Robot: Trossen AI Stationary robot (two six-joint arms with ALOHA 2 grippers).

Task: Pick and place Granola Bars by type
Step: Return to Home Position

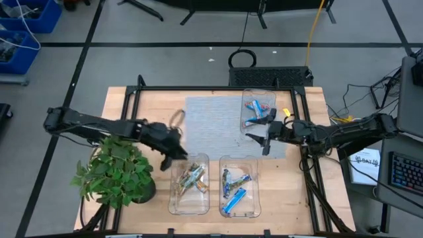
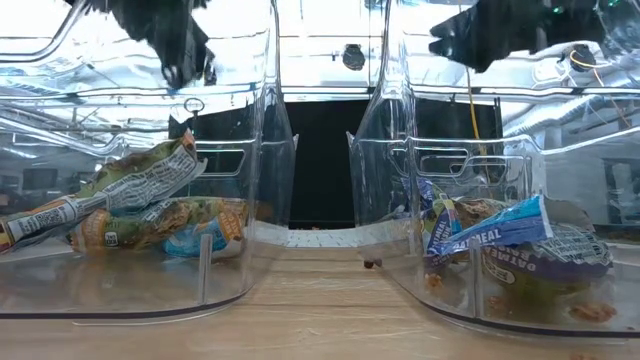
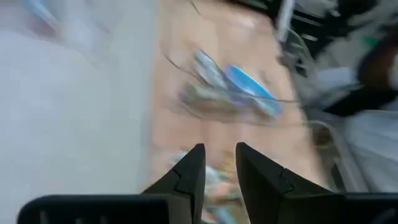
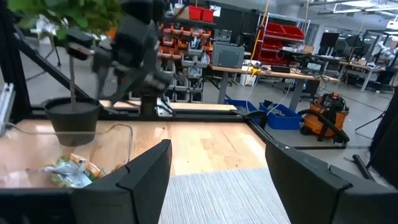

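Note:
Three clear trays hold the granola bars. The near left tray (image 1: 189, 182) has tan-gold bars (image 2: 130, 205), the near right tray (image 1: 239, 186) has blue bars (image 2: 490, 235), and the far tray (image 1: 258, 108) has blue and red bars (image 1: 256, 114). My left gripper (image 1: 172, 157) hovers at the far left corner of the tan-gold tray with its fingers (image 3: 193, 171) a little apart and nothing between them. My right gripper (image 1: 260, 140) hangs partly open (image 4: 217, 168) over the grey mat (image 1: 211, 122), just near of the far tray, holding nothing.
A potted plant (image 1: 115, 170) stands at the table's near left, close beside my left arm. A dark frame (image 1: 211, 88) runs around the table edges. The wooden strip (image 2: 320, 290) lies between the two near trays.

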